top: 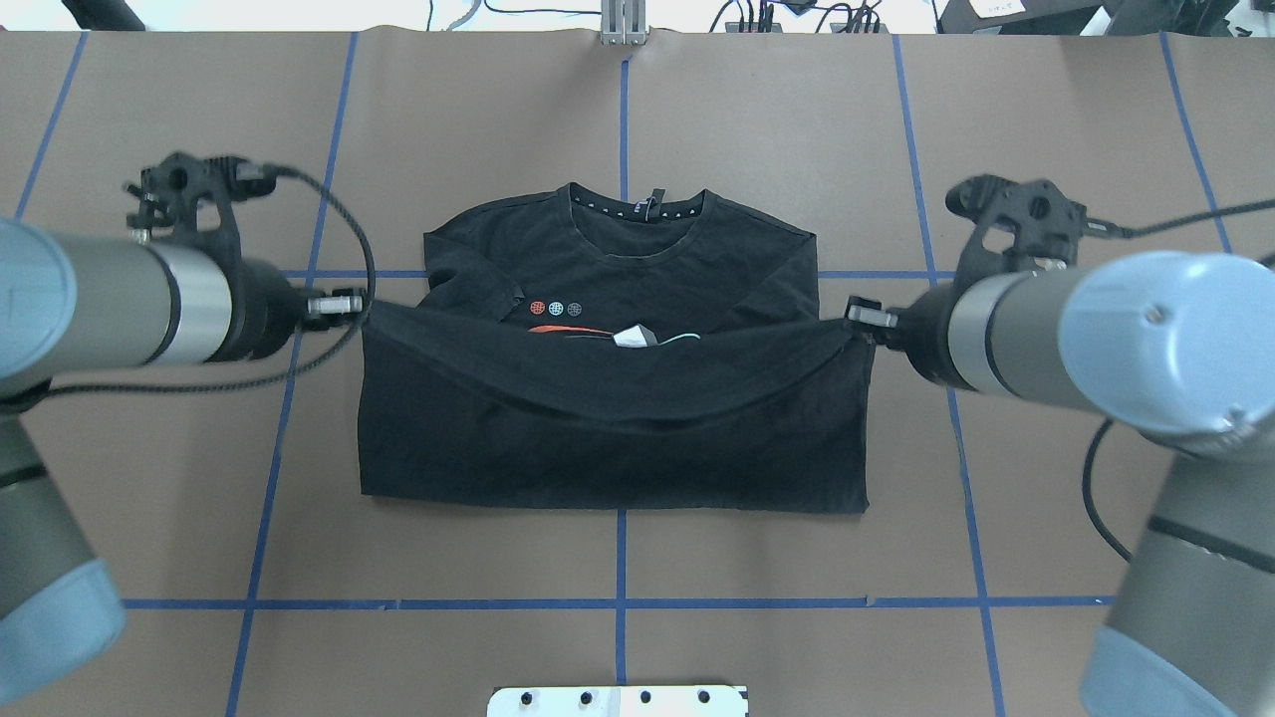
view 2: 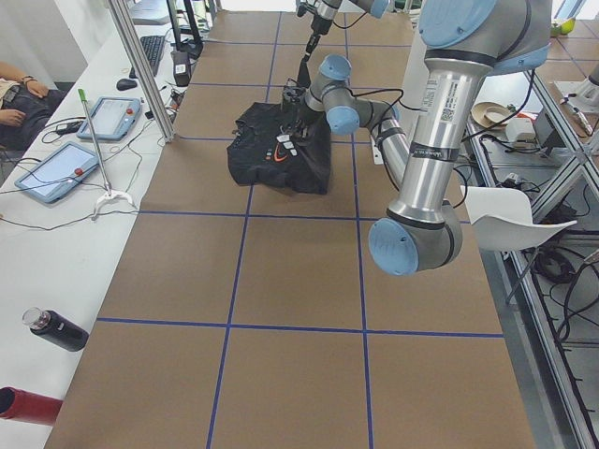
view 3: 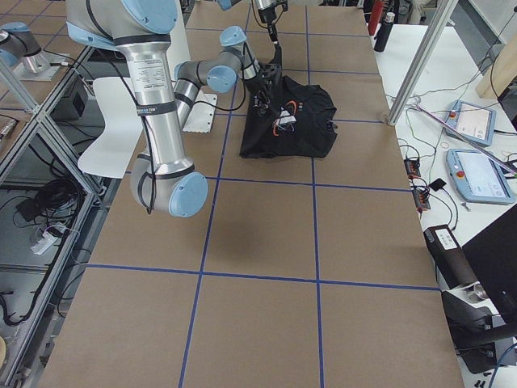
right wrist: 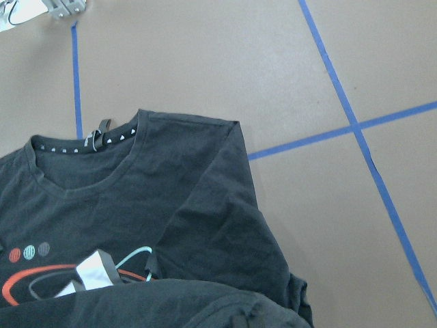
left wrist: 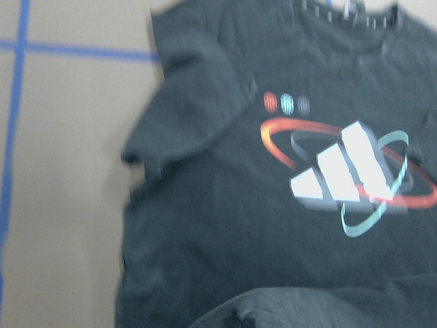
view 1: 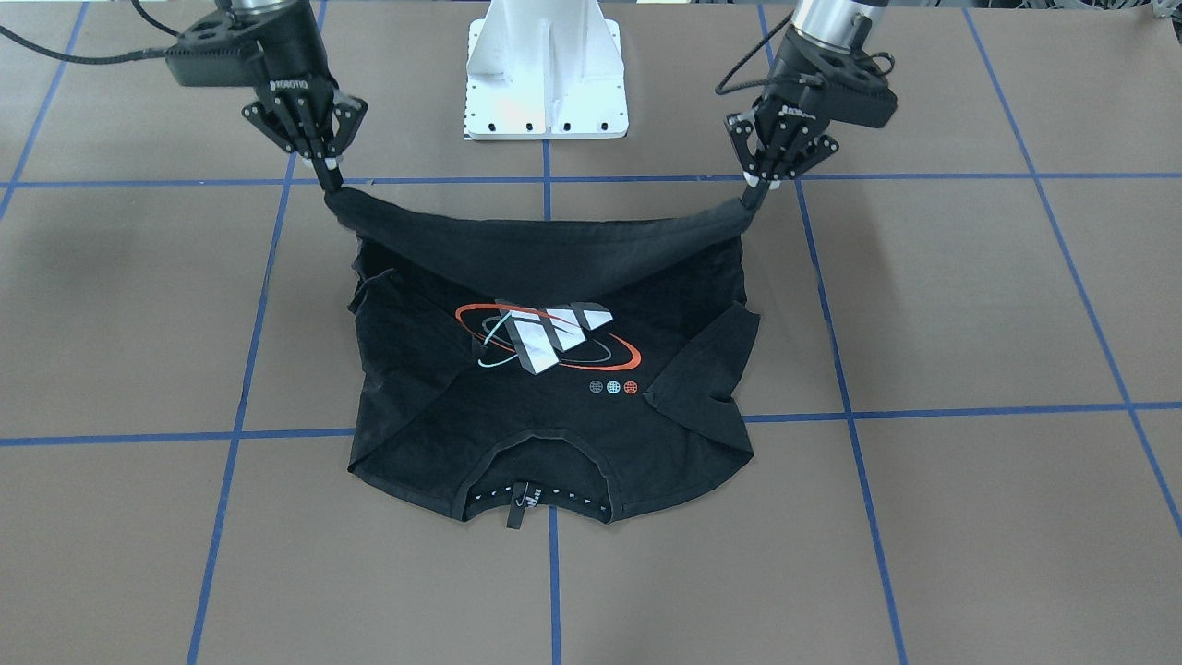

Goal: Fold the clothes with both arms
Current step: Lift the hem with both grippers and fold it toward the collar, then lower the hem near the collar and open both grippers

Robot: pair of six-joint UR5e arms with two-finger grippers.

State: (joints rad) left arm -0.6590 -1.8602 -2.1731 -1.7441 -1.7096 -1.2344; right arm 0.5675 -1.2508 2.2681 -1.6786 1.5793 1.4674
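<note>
The black T-shirt [view 1: 554, 416] lies logo side up on the table, sleeves folded in, collar [view 1: 540, 462] away from the robot. Its white block logo [view 1: 547, 334] with red and teal rings is partly covered in the overhead view [top: 608, 438]. My left gripper [view 1: 755, 192] and my right gripper [view 1: 331, 183] are each shut on a corner of the bottom hem. They hold the hem stretched and sagging above the shirt's lower half. In the overhead view the left gripper [top: 354, 302] and right gripper [top: 859, 314] sit at the shirt's sides. The left wrist view shows the logo [left wrist: 348, 171], and the right wrist view the collar [right wrist: 82, 147].
The white pedestal base [view 1: 547, 74] stands behind the shirt on the robot's side. Blue tape lines [top: 622, 602] cross the brown table. In the exterior left view, tablets [view 2: 56, 171] and a black bottle [view 2: 54, 329] lie on a side bench.
</note>
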